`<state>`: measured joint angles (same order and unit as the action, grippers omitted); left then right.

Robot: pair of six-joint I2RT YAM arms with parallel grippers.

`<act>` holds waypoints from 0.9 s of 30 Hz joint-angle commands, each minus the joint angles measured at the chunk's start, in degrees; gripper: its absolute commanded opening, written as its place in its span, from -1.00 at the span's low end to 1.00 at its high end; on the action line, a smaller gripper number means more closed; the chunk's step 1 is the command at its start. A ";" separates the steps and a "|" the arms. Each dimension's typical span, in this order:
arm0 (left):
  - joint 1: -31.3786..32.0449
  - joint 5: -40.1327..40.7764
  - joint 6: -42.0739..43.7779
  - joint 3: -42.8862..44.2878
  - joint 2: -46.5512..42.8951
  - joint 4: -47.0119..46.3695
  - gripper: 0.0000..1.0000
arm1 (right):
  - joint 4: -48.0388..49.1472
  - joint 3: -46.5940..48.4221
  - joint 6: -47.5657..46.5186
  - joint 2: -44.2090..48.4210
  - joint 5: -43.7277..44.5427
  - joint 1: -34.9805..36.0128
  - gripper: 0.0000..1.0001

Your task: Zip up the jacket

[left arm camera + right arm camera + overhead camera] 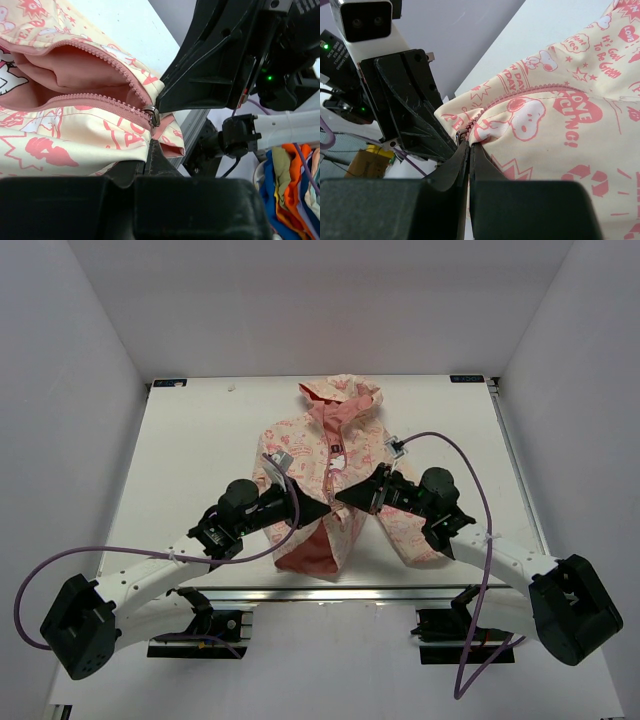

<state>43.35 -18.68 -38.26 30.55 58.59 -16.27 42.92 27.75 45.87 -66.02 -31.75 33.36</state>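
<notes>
The jacket (300, 445) is lying flat on the white table (200, 450). Its hood (340, 392) is pointing to the far side and its hem is sitting close to the near edge. Both grippers are meeting low on its front at the pink zipper. The left gripper (322, 510) is reaching in from the left and the right gripper (342, 498) from the right, with their tips almost touching.

In the left wrist view, the left gripper's jaws are clamping tight on the cream fabric at the hem, just below the metal zipper slider (151, 114). The right gripper is pinching the slider from the opposite side, with its jaws squeezed fully together. On the hood side of the slider, the two rows of pink teeth are spreading apart and showing the pink lining. The slider itself is sitting near the bottom of the zipper, by the hem.
</notes>
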 commanded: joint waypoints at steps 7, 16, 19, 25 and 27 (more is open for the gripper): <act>0.86 -4.97 2.66 -0.49 -2.95 12.05 -1.00 | 1.04 4.69 -6.22 4.32 2.84 -2.87 -1.00; 0.86 0.48 1.70 6.54 -3.57 21.79 -1.00 | -13.55 7.49 -15.62 4.67 -4.73 -2.87 0.31; 0.86 1.71 1.61 9.35 -4.09 26.63 -1.00 | -15.32 8.02 -20.53 5.55 -5.86 -2.87 0.46; 0.77 2.42 3.01 12.69 -1.64 33.32 -1.00 | -26.46 15.31 -33.53 0.02 -19.10 -2.87 0.48; 0.68 2.06 3.19 14.18 -1.37 36.39 -1.00 | -33.20 19.07 -40.57 -3.32 -25.63 -2.87 0.48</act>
<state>44.05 -16.99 -36.38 41.76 56.86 14.11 19.38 41.36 17.69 -66.22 -45.80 30.46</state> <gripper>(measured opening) 0.031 0.742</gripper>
